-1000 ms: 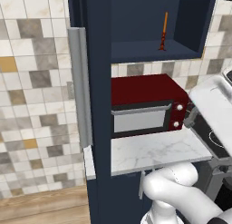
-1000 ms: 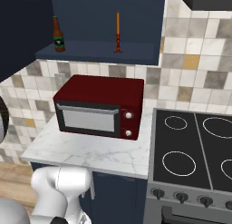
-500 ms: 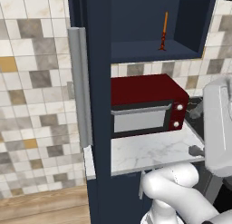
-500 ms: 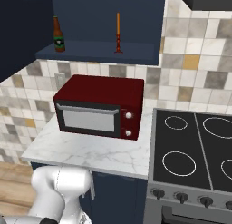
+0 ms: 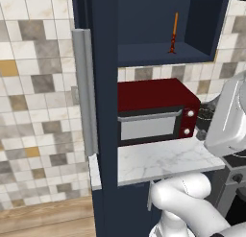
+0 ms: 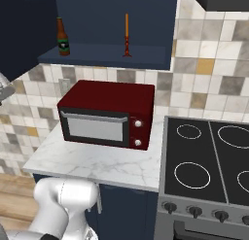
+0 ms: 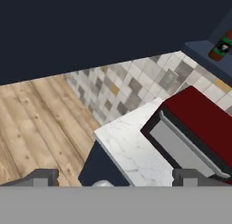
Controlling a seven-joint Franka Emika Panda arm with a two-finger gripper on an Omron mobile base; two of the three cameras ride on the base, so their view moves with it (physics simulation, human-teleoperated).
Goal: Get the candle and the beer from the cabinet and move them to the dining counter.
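Here, cabinet (image 6: 160, 20) open, upper frame | candle (image 6: 127, 35) and beer (image 6: 62, 37) upright on shelf, well apart | gripper (image 7: 115, 175) jaws apart, empty | candle likely light, brittle: grasp holder | beer likely slippery: grasp body

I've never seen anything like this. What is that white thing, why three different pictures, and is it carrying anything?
It is a simulated kitchen. The white shape is a robot arm on a driving base. Two pictures come from cameras on that base, behind the arm to its left and right; the third looks out from the arm's hand, so it is tilted. A red microwave stands on a small marble worktop beside a stove. Above, in the open navy cabinet, stand a beer bottle and an orange candle. The gripper is open and holds nothing.
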